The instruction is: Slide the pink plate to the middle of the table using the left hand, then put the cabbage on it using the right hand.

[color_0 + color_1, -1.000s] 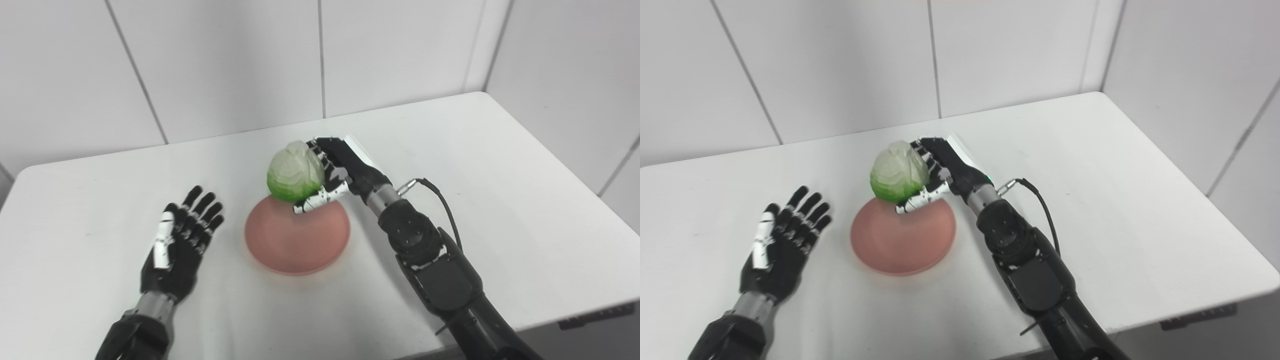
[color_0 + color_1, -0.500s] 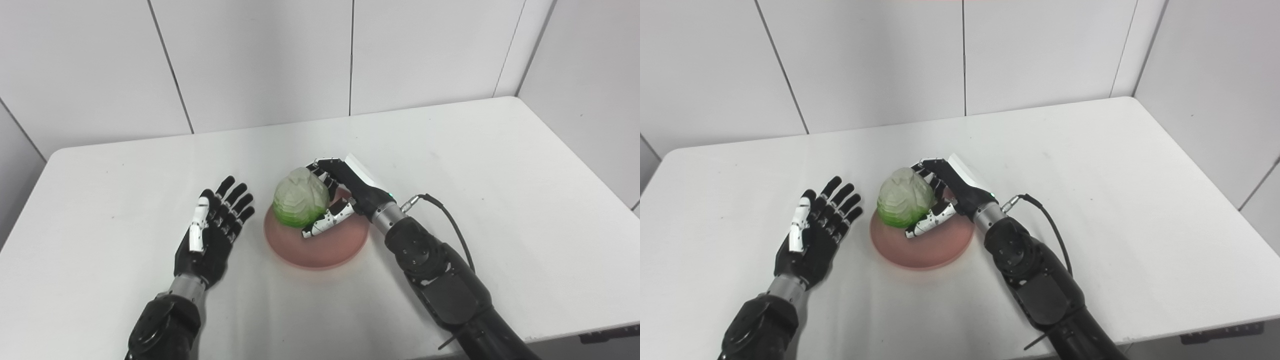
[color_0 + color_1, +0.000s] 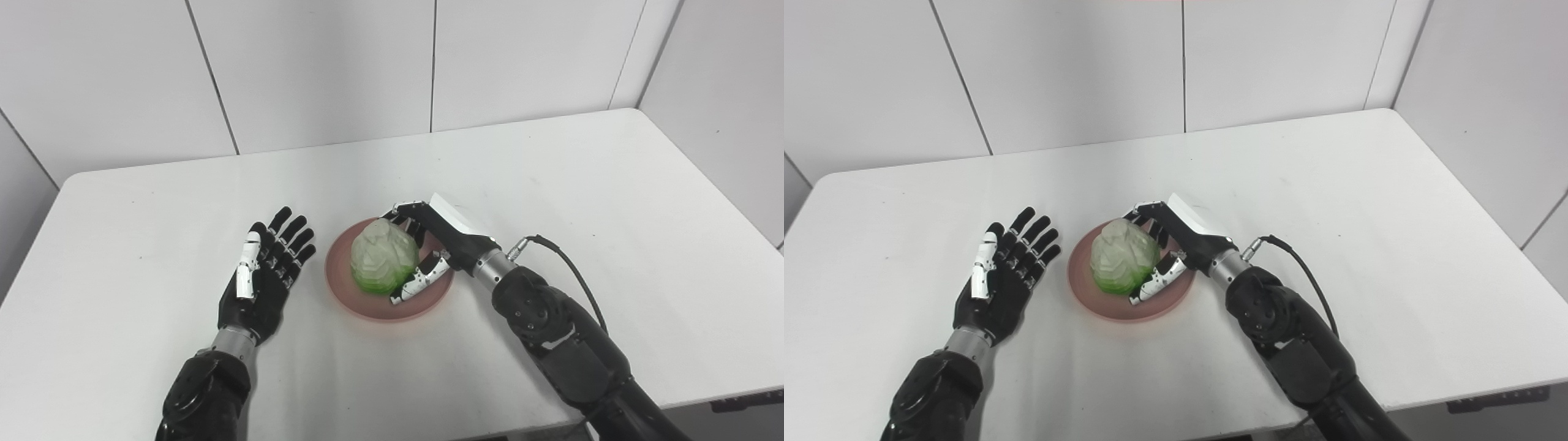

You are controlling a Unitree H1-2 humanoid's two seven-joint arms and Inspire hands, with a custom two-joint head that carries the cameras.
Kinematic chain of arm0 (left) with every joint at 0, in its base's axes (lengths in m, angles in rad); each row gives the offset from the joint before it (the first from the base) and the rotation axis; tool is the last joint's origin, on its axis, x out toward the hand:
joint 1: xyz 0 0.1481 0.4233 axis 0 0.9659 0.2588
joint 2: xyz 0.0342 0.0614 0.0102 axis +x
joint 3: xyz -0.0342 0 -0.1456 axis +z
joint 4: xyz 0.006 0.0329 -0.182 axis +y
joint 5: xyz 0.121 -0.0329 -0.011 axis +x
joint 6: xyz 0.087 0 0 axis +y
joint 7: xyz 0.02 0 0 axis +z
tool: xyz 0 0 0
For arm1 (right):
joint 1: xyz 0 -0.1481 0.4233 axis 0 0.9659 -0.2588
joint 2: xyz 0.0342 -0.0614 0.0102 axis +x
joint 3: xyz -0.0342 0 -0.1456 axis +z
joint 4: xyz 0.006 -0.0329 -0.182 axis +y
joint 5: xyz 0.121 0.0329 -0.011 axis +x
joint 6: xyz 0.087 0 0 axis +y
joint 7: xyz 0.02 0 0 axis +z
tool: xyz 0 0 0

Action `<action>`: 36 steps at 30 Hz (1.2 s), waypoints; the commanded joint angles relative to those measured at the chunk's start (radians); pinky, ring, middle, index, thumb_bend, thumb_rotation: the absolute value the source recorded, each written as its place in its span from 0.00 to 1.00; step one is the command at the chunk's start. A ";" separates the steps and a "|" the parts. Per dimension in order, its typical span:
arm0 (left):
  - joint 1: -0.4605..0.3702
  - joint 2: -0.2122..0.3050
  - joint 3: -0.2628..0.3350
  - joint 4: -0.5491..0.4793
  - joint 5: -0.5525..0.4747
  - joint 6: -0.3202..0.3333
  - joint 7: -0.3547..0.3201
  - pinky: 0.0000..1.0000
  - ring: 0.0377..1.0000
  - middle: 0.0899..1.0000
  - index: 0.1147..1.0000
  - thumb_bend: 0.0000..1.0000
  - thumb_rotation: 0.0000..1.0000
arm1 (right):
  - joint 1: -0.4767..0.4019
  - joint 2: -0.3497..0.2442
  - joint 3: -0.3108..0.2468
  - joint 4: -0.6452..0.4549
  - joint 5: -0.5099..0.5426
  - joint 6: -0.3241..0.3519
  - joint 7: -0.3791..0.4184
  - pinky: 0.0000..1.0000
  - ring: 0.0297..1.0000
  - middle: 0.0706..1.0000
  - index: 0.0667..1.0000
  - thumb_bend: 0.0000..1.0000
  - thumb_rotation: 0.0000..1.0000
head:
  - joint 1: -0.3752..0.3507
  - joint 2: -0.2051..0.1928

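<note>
The pink plate (image 3: pixel 367 306) lies near the middle of the white table. A pale green cabbage (image 3: pixel 383 263) rests on the plate. My right hand (image 3: pixel 442 248) is wrapped around the cabbage's right side, fingers behind it and thumb in front, so it is shut on the cabbage. My left hand (image 3: pixel 264 282) is held open above the table just left of the plate, holding nothing. The same scene shows in the right eye view: plate (image 3: pixel 1102 304), cabbage (image 3: pixel 1123 265), right hand (image 3: pixel 1188 245), left hand (image 3: pixel 1006 275).
The white table (image 3: pixel 582 202) has walls close behind it and to the right. Its front edge runs along the bottom right. A black cable (image 3: pixel 576 269) loops from my right wrist.
My right hand has lowered the cabbage down onto the pink plate, still holding it. The camera view has shifted. My left hand stays open beside the plate.
</note>
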 commanded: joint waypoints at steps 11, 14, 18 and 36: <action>0.018 0.008 -0.009 0.031 0.022 0.045 0.011 0.94 0.92 0.92 0.92 0.40 1.00 | -0.036 -0.064 0.044 -0.167 -0.119 0.141 0.197 0.85 0.92 0.94 0.95 1.00 0.42 | -0.001 0.002; 0.019 0.006 -0.010 0.026 0.024 0.049 0.015 0.94 0.93 0.92 0.92 0.41 1.00 | -0.040 -0.069 0.051 -0.178 -0.142 0.167 0.232 0.97 0.99 0.99 1.00 1.00 0.51 | -0.001 0.004; 0.018 0.006 -0.011 0.024 0.025 0.053 0.018 0.95 0.93 0.92 0.92 0.41 1.00 | -0.042 -0.070 0.057 -0.190 -0.173 0.196 0.260 1.00 1.00 1.00 1.00 1.00 0.57 | -0.002 0.005; 0.075 0.001 -0.040 -0.130 0.141 -0.043 0.052 0.96 0.96 0.97 0.96 0.37 1.00 | 0.065 0.059 -0.186 -0.342 0.043 0.197 0.098 0.90 0.99 1.00 1.00 1.00 0.84 | 0.011 -0.019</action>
